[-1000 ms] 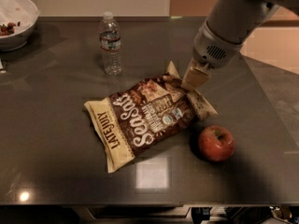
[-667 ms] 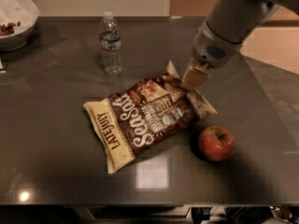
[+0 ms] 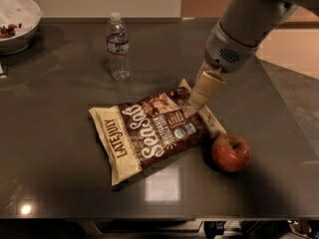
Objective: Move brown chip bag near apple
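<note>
The brown chip bag (image 3: pixel 154 133) lies flat on the dark table (image 3: pixel 60 183), near the middle. Its dark brown centre reads "Sea Salt" and its cream left end reads "LATE JULY". The red apple (image 3: pixel 231 152) sits right by the bag's lower right corner, almost touching it. My gripper (image 3: pixel 202 93) hangs from the grey arm (image 3: pixel 244 29) that reaches in from the upper right. Its cream tip is at the bag's upper right end, on or just above the bag's edge.
A clear water bottle (image 3: pixel 118 46) stands upright behind the bag at the back of the table. A white bowl (image 3: pixel 15 21) with some food sits at the far left back corner. The table's right edge runs diagonally just past the apple.
The gripper tip has opened at the bag's upper right end. The bag has sagged a little; the apple and bottle have not moved.
</note>
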Controlling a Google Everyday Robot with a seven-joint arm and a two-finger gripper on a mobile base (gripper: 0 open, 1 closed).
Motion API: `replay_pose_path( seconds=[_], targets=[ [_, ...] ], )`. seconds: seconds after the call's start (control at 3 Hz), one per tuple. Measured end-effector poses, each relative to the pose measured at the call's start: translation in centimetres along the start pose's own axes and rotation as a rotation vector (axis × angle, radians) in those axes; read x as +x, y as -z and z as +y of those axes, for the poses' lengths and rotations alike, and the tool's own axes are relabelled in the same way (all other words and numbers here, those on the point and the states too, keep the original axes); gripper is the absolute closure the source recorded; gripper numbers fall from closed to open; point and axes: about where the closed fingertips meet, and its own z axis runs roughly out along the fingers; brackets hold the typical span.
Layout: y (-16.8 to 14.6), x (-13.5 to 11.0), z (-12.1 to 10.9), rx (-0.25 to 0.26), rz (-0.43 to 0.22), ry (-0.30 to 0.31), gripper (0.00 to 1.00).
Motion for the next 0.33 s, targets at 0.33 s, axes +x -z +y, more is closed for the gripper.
replay_pose_path(
  seconds=[0.33],
  targets=[
    [0.01,-0.07,0.03,0.002,-0.001,0.001,0.00]
  ],
)
